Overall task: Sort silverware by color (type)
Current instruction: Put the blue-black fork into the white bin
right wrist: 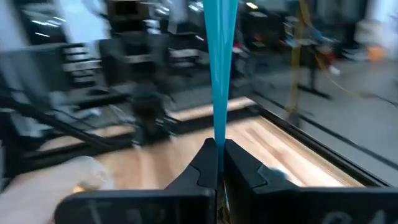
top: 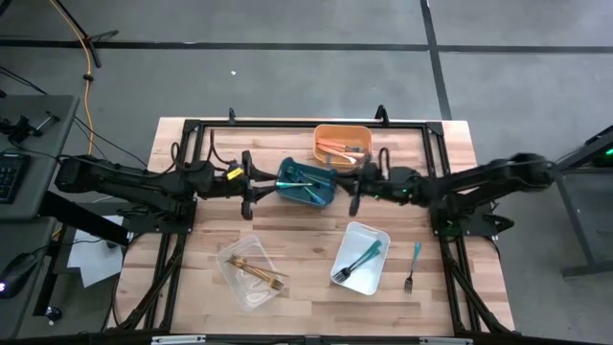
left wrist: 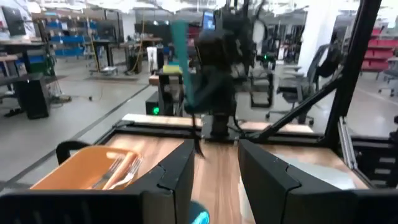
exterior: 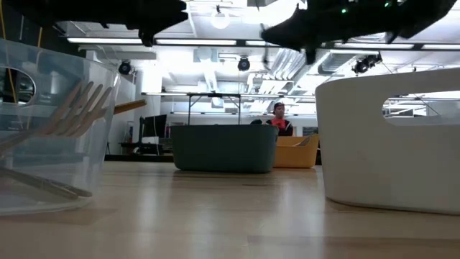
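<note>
My right gripper (right wrist: 217,163) is shut on a teal-blue piece of silverware (right wrist: 219,74); in the high view this gripper (top: 351,195) hangs level beside the teal bin (top: 306,182). My left gripper (left wrist: 214,186) is open with nothing between its fingers, on the bin's other side (top: 247,196). A teal-handled fork (top: 412,268) lies flat on the table at the right. Teal pieces lie in the teal bin, orange ones in the orange bin (top: 343,144), gold forks in the clear bin (top: 251,273), and a teal piece and a dark fork in the white bin (top: 361,257). My right gripper pinches one end of the teal piece (right wrist: 219,135) between its two fingers. The fingers are level and point toward the table's left. The piece sticks out past the fingertips, in line with them, lifted clear of the table.
The four bins stand in the table's middle, with bare wood between them and along the near edge. A black frame (top: 192,125) runs around the tabletop. In the low view a person (exterior: 279,115) sits in the room beyond the table.
</note>
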You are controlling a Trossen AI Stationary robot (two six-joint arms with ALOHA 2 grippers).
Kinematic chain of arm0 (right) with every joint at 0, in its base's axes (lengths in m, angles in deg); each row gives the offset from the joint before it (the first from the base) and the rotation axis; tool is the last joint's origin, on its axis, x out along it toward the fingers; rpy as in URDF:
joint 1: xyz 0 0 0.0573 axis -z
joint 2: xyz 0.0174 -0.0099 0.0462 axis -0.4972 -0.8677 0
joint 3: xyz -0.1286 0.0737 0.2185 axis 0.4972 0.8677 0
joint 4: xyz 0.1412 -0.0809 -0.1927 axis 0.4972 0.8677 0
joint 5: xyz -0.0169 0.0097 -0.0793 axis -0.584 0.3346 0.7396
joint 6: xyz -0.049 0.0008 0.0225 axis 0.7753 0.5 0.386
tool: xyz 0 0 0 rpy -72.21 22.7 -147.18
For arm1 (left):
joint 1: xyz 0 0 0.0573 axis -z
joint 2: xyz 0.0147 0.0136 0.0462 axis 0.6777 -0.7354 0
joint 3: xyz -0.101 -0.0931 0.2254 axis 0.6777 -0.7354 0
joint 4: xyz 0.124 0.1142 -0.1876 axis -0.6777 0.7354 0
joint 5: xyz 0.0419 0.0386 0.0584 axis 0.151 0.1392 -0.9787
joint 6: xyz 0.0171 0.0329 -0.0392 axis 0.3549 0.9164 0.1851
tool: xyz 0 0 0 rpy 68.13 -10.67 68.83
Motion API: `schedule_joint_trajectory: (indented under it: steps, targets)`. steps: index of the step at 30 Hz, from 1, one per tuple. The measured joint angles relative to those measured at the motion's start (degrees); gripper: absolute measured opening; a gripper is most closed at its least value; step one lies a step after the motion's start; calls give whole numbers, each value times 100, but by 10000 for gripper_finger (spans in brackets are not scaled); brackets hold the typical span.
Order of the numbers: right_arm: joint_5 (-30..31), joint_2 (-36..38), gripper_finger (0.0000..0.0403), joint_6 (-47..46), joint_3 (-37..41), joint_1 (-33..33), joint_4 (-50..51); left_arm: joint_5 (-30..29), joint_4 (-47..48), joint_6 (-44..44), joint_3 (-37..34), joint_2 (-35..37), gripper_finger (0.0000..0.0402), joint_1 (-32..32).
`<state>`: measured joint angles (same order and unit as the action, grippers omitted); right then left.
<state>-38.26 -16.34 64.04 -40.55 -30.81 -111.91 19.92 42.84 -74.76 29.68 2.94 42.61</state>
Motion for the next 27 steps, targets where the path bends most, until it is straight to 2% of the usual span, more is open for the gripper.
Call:
schedule_joint_trajectory:
  steps: [4,7,20,23,25,27]
  targets:
    - [-565,-800,1,251,0,-31,-1260,-1,-783,3,-199,-129,115,-2]
    - [-670,-1159,1,308,0,-25,-1717,-2,-1535,11,-434,-354,115,-2]
    - [-1031,-1175,1,240,-13,-1,-1813,-127,-1569,7,-460,-579,115,-149]
    - [-1261,-1082,1,333,-197,-210,-1182,-127,-1431,15,-460,-579,115,-149]
    - [-1352,-925,1,551,-555,-431,-36,-129,-1399,70,-460,-579,115,-149]
    - [-1352,-787,1,774,-1044,-664,1522,-140,-1402,169,-460,-579,115,-149]
